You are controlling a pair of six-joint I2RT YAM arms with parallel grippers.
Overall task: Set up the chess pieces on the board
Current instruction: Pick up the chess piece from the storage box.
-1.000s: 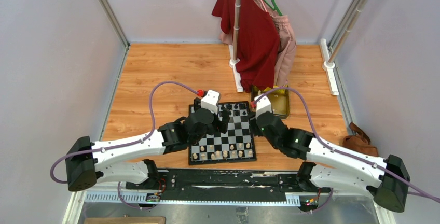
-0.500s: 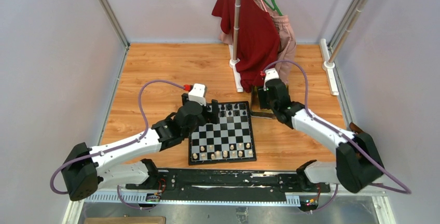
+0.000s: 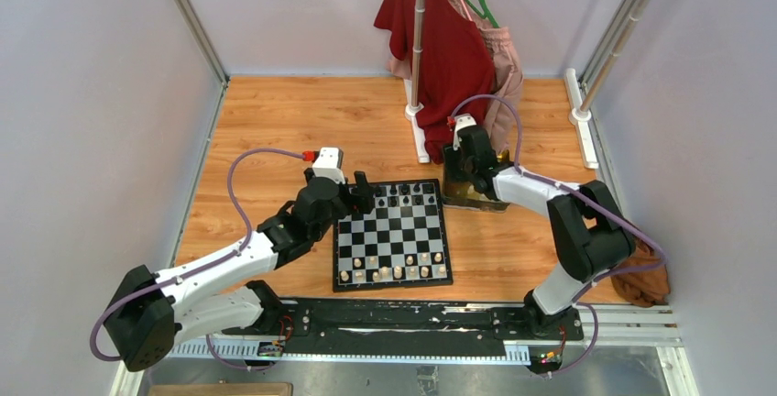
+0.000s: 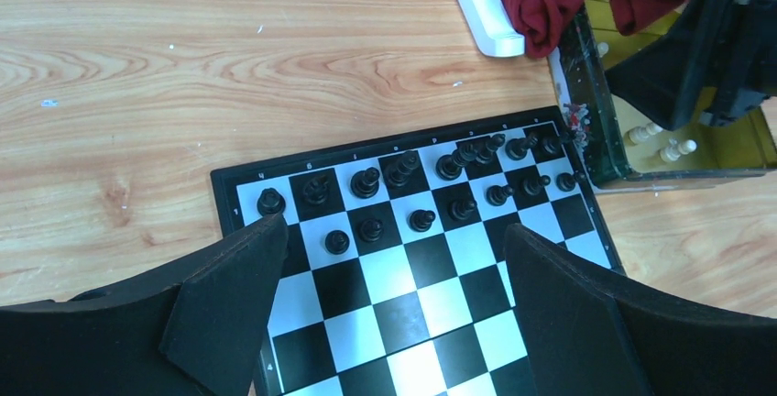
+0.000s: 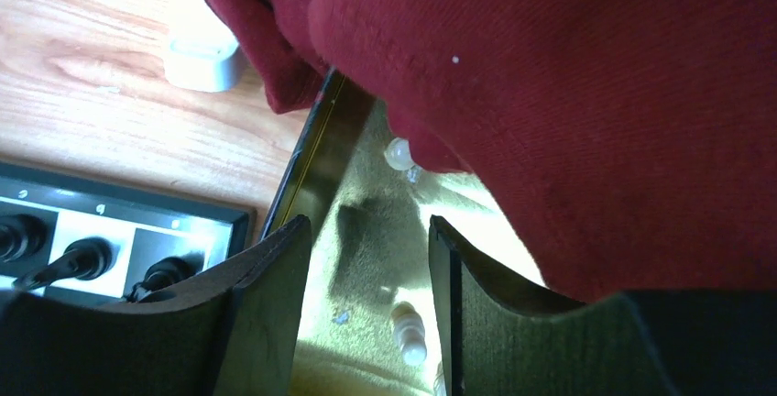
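Note:
The board (image 3: 394, 236) lies at the table's middle. Black chess pieces (image 3: 410, 196) fill its far rows, and cream chess pieces (image 3: 394, 272) stand along its near rows. My left gripper (image 3: 365, 196) hovers open over the board's far left corner. In the left wrist view its fingers (image 4: 229, 295) straddle bare squares of the board (image 4: 403, 277), short of the black pieces (image 4: 366, 181). My right gripper (image 3: 456, 176) is down in the gold tin (image 3: 486, 198), open (image 5: 366, 268). A cream piece (image 5: 410, 332) lies between its fingers, close to the right finger (image 5: 486, 313). Another cream piece (image 5: 399, 153) lies further in.
A red garment (image 3: 454, 57) hangs from a white stand (image 3: 420, 29) and drapes over the tin's far side (image 5: 586, 93). The left wrist view shows three cream pieces (image 4: 678, 148) in the tin (image 4: 596, 130). A brown object (image 3: 646, 281) lies at the right edge.
My right arm swung from the board's right edge back into the tin under the garment. My left gripper drew back leftward to the board's far left corner.

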